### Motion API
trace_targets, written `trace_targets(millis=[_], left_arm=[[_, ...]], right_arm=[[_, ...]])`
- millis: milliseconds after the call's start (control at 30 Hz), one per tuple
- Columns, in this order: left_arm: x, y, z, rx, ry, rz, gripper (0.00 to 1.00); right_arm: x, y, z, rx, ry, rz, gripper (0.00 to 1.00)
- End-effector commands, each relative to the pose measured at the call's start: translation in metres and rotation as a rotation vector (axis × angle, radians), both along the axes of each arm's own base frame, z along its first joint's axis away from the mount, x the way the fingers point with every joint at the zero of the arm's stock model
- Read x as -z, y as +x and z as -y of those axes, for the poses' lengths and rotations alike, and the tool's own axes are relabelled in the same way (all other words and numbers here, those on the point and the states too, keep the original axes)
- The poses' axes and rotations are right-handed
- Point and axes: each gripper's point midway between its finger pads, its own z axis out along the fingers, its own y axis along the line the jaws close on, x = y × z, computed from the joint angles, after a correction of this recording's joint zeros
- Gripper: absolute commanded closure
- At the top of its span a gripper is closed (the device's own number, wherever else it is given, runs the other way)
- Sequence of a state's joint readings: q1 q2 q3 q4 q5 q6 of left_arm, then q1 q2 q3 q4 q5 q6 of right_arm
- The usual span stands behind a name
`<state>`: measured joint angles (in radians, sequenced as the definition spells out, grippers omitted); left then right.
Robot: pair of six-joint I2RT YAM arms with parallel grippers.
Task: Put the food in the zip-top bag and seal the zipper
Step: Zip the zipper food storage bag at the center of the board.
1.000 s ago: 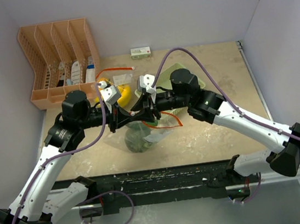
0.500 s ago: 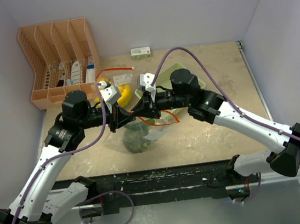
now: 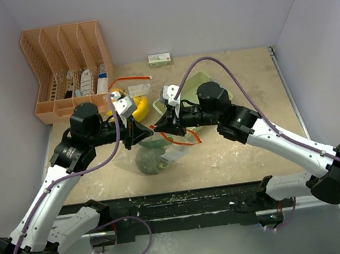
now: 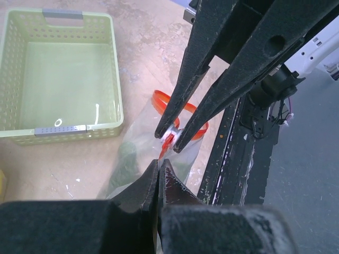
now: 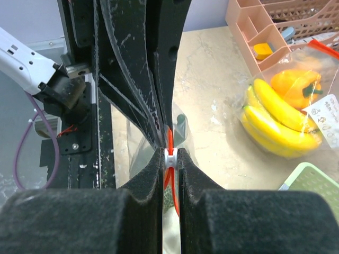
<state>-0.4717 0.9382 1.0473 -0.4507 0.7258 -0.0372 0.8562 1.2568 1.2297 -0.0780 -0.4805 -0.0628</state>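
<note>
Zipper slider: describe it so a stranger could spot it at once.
Start at the table's middle, where the left gripper and right gripper meet over the clear zip-top bag. Along its orange-red zipper strip, the slider sits pinched by the right gripper. It is the only white piece on that strip.

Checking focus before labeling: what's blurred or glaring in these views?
Left wrist view: left gripper a dark blur at bottom; glints in the pale green basket. Right wrist view: right gripper soft up close, white slider and banana bunch sharp. Top view: evenly lit, clear zip-top bag faint.
</note>
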Motion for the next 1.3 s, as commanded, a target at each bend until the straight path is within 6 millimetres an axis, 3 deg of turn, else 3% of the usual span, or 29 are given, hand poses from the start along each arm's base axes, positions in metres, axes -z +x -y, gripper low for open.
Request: trace_targets(millis=[0, 200, 467, 633, 833, 1233, 1267], left_arm=[[-0.045, 0.006, -0.011, -0.072, -0.041, 0.145, 1.00], [-0.056, 0.009, -0.010, -0.090, -0.065, 0.156, 1.00], [-0.059, 0.023, -0.015, -0.176, -0.084, 0.166, 1.00], [-0.071, 0.037, -0.030, -0.299, -0.068, 0.207, 1.00], [-0.092, 0.038, -0.043, -0.373, -0.099, 0.272, 1.00], [-0.115, 0.051, -0.093, -0.674, -0.114, 0.338, 1.00], [-0.116, 0.052, -0.096, -0.696, -0.115, 0.340, 1.00]], right_arm=[[0.019, 0.003, 0.022, 0.062, -0.065, -0.021, 1.00], [0.025, 0.000, 0.024, 0.050, -0.052, -0.033, 1.00], [0.046, 0.004, 0.030, 0.086, -0.094, -0.065, 1.00], [0.054, 0.002, 0.033, 0.097, -0.090, -0.088, 1.00], [0.062, 0.004, 0.037, 0.121, -0.102, -0.088, 1.00], [0.070, 0.003, 0.035, 0.115, -0.103, -0.113, 1.00], [0.083, 0.001, 0.037, 0.116, -0.125, -0.136, 1.00]])
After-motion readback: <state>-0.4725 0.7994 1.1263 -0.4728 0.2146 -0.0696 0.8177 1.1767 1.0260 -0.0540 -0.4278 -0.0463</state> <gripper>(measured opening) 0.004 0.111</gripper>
